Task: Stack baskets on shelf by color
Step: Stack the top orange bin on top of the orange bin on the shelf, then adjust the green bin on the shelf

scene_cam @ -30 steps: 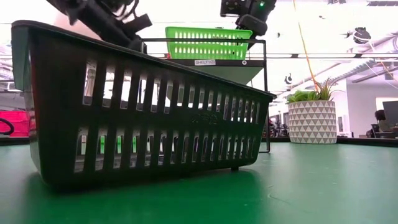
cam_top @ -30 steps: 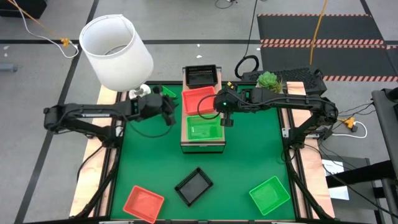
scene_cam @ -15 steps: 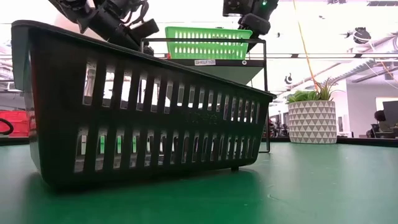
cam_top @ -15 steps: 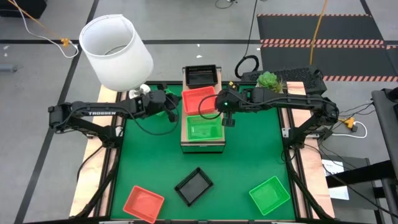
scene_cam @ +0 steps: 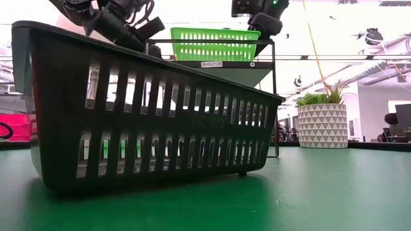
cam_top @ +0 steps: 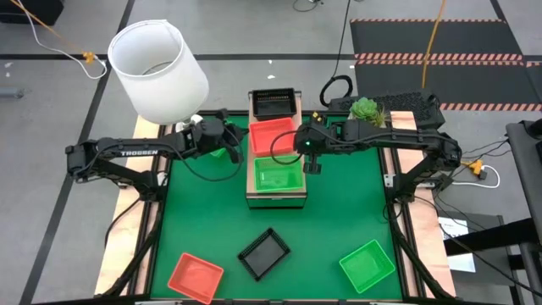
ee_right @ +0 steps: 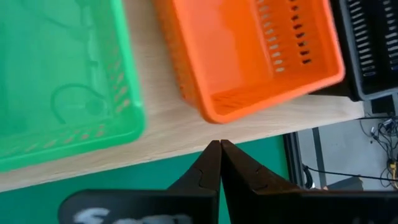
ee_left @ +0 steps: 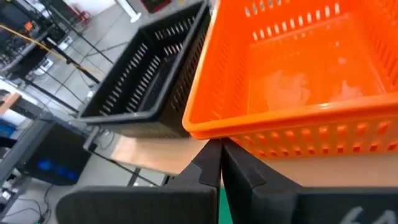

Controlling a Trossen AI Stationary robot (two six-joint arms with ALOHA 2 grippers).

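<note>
Where shelf (cam_top: 276,169) carries black (cam_top: 273,103), orange (cam_top: 271,136) and green (cam_top: 279,175) baskets in a row, flanked at orange by both tools. Left tool (cam_top: 233,146) and right tool (cam_top: 310,161): fingers pressed together, pinching nothing. Four more baskets loose on bench (cam_top: 339,212).

I work in a robotics lab or test hall. My green-topped table (cam_top: 339,212) stands on a bare grey floor with striped hazard mats (cam_top: 436,38) and loose cables (cam_top: 339,85). Across the table I see a potted plant (scene_cam: 322,119), high ceilings with ducts, and equipment racks (ee_left: 37,37).
</note>
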